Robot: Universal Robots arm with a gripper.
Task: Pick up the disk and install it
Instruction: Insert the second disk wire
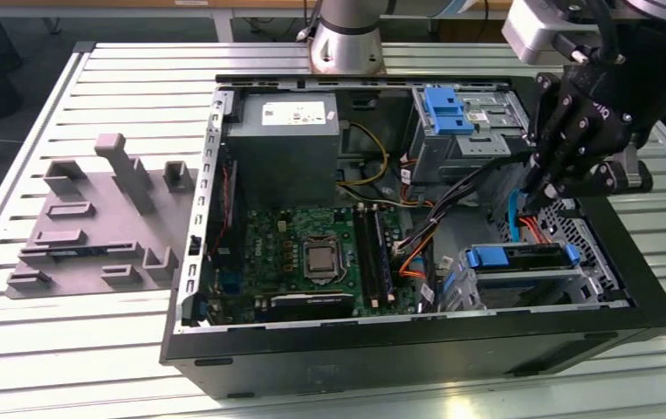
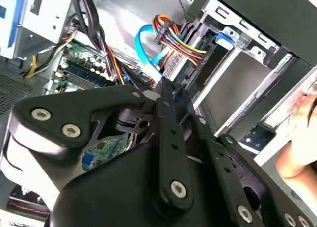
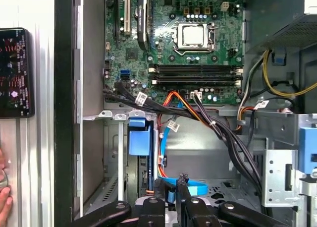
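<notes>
Black, many-jointed claw (image 1: 537,194): fingers drawn close together, a blue cable visible between them. Hangs tips-down inside the open black tower computer case (image 1: 426,358), above the tangle of blue and orange cables (image 1: 519,218) by the case's wall on the exterior view's right.

Just beyond the tips, toward that wall's near corner: flat silver disk with blue plastic side rails (image 1: 517,258), apparently already sitting in the grey metal drive cage (image 1: 478,292), blue rail end facing up. Not touched by the claw.

Probably dense for its size, stiff, with smooth metal faces likely to slip under a light pinch. Likely sensitive to knocks, so no dropping or forcing. Best held across the long edges at the blue rails, away from label and connector end.

Farther out: green motherboard (image 1: 309,253) mid-case, and a slatted white counter (image 1: 77,323) under everything.
</notes>
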